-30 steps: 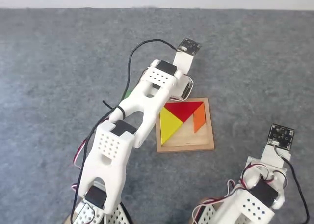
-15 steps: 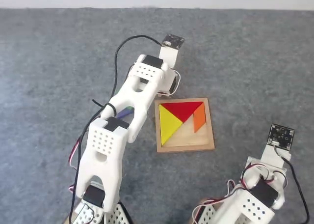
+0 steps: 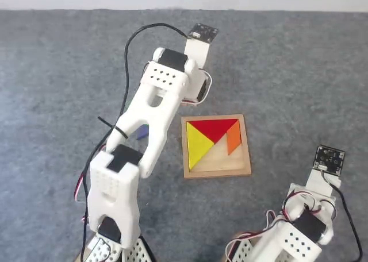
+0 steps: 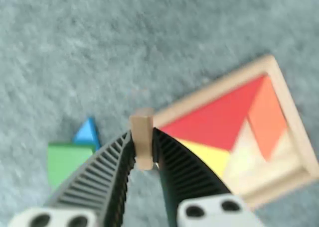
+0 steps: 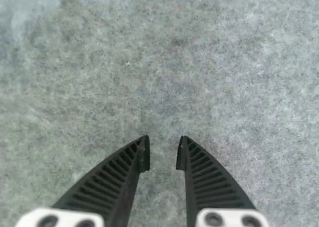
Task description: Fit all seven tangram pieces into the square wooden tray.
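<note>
The left hand point(image 4: 143, 152) is clamped on a tan tangram piece point(image 4: 141, 132), held on edge beside a corner of the wooden tray point(image 3: 218, 173). The right hand point(image 5: 162, 155) hangs slightly parted, empty, over the tabletop point(image 5: 149, 62).

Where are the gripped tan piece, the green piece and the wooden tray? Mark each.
tan piece point(image 4: 142, 135), left wrist view, its exposed end.
green piece point(image 4: 64, 160), left wrist view, middle of its face.
wooden tray point(image 3: 218, 172), high view, rim nearest the arms.

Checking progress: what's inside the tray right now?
Red triangle, yellow triangle and orange piece; the rest of the tray is bare wood. In the left wrist view the left gripper, holding a wooden piece, covers one corner.
</note>
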`<state>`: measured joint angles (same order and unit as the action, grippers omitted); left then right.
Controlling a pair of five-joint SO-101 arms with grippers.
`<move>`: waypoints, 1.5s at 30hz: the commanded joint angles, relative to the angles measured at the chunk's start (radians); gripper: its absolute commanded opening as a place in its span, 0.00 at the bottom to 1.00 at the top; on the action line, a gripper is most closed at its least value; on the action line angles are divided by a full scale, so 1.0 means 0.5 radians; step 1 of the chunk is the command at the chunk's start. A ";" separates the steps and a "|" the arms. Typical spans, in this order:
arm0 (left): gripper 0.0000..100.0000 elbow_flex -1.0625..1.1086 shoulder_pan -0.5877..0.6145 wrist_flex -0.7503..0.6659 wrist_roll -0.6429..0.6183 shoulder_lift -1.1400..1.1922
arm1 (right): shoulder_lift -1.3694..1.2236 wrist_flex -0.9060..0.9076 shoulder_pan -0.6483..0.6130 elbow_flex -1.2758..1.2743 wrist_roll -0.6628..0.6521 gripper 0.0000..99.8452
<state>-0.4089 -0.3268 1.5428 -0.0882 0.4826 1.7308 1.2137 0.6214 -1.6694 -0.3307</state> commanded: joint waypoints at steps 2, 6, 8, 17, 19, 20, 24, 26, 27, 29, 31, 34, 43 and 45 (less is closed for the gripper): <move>0.03 0.437 -0.212 -0.064 0.037 -0.273 | 0.032 0.005 -0.023 -0.037 -0.021 0.11; 0.02 1.168 -0.381 -0.509 0.206 -0.663 | 0.032 0.005 -0.023 -0.037 -0.021 0.11; 0.02 1.573 -0.396 -0.786 0.264 -0.948 | 0.032 0.005 -0.023 -0.037 -0.021 0.11; 0.04 1.870 -0.224 -1.188 0.295 -1.099 | 0.032 0.005 -0.023 -0.037 -0.021 0.11; 0.04 1.812 -0.227 -1.249 0.233 -0.954 | 0.032 0.005 -0.023 -0.037 -0.021 0.11; 0.04 1.778 -0.236 -1.283 0.215 -0.875 | 0.032 0.005 -0.023 -0.037 -0.021 0.11; 0.05 1.622 -0.264 -1.353 0.153 -0.571 | 0.032 0.005 -0.023 -0.037 -0.021 0.11; 0.07 1.548 -0.288 -1.341 0.095 -0.460 | 0.032 0.005 -0.023 -0.037 -0.021 0.11; 0.10 1.533 -0.295 -1.341 0.077 -0.420 | 0.032 0.005 -0.023 -0.037 -0.021 0.11; 0.15 1.530 -0.310 -1.341 0.058 -0.411 | 0.032 0.005 -0.023 -0.037 -0.021 0.11; 0.18 1.554 -0.325 -1.341 0.071 -0.457 | 0.032 0.005 -0.023 -0.037 -0.021 0.11; 0.18 1.619 -0.353 -1.344 0.071 -0.574 | 0.032 0.005 -0.023 -0.037 -0.021 0.11; 0.18 1.910 -0.377 -1.436 0.064 -1.007 | 0.032 0.005 -0.023 -0.037 -0.021 0.11; 0.18 1.953 -0.377 -1.510 0.068 -1.010 | 0.032 0.005 -0.023 -0.037 -0.021 0.11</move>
<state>0.5623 -0.5063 0.8447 -0.0437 0.0422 1.7308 1.2137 0.6214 -1.6694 -0.3307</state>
